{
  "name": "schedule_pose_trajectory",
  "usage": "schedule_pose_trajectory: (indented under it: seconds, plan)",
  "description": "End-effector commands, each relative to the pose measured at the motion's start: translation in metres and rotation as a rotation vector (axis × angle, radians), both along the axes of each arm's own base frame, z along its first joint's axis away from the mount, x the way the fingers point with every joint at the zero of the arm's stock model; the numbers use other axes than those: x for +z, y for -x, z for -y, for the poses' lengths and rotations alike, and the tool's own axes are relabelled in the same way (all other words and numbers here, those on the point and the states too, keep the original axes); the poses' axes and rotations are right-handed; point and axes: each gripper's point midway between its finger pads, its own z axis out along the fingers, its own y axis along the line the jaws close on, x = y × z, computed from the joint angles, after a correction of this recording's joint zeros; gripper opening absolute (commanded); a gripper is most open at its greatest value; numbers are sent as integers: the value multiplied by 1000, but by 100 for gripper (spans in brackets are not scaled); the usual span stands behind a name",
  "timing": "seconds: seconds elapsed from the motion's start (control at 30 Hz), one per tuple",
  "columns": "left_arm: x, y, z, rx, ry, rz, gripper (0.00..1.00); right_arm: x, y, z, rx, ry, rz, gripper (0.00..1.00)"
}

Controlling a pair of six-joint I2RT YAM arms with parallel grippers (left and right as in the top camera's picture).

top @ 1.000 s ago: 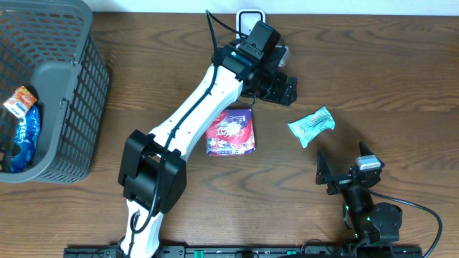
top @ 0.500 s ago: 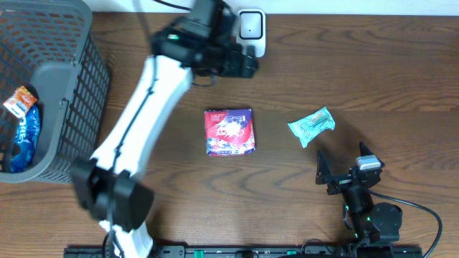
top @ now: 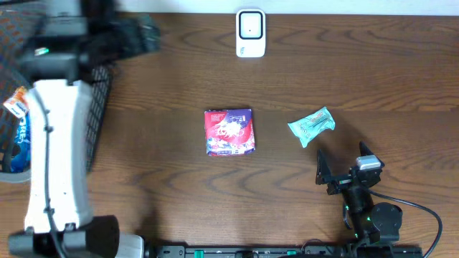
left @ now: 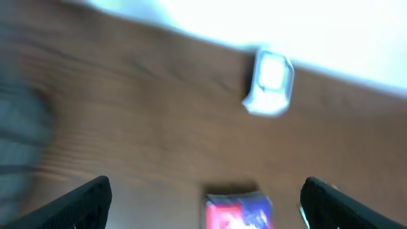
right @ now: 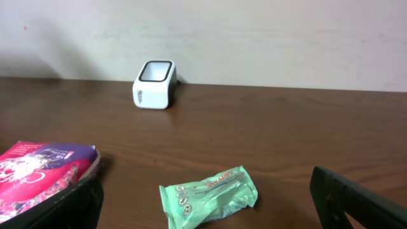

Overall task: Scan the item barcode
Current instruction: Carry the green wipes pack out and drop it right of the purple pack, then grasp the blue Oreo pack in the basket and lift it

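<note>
A red and purple packet [top: 229,132] lies flat mid-table, and a green packet [top: 311,127] lies to its right. The white scanner [top: 250,32] stands at the far edge. My left gripper [top: 140,36] is blurred at the far left beside the basket. In the left wrist view it [left: 206,191] is open and empty, with the scanner [left: 270,83] and the red packet [left: 238,211] beyond it. My right gripper [top: 344,172] rests open near the front right. Its wrist view shows the green packet [right: 210,196] just ahead of the spread fingers [right: 356,203].
A grey mesh basket [top: 64,143] fills the left edge, holding an orange packet [top: 20,102] and a blue packet [top: 25,140]. The white left arm [top: 54,158] runs along the basket's right side. A white wall [right: 254,38] backs the table.
The left arm has swung from beside the scanner far to the left, ending at the basket, gripper open throughout. The right arm and both packets have not moved.
</note>
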Motion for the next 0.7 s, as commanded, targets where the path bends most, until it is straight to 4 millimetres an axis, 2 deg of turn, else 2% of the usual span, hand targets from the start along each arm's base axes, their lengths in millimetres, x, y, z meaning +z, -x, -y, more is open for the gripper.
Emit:
schedule_pose_trajectory:
  seconds: [0.0,0.07,0.17,0.27,0.37,0.47,0.57,0.67]
  plan:
    - [51,16,-68,183,-25,154,95,-1,0,2,-4,6,2,99]
    - [60,20,-102,271,-45,189,95,-1,0,2,-4,6,2,99]
    - [58,33,-161,448,-112,175,95,-1,0,2,-4,6,2,99]
    - [43,55,-217,639,-202,97,95,-1,0,2,-4,6,2,99]
    - [24,74,-254,764,-258,4,95,-1,0,2,-4,6,2,99]
    - [-1,84,-273,822,-241,-87,95,-1,0,2,-4,6,2,99]
    - [-30,84,-284,855,-215,-164,96,-1,0,2,-4,6,2,99]
    - [-59,87,-298,894,-262,-258,97,-1,0,2,-4,6,2,99]
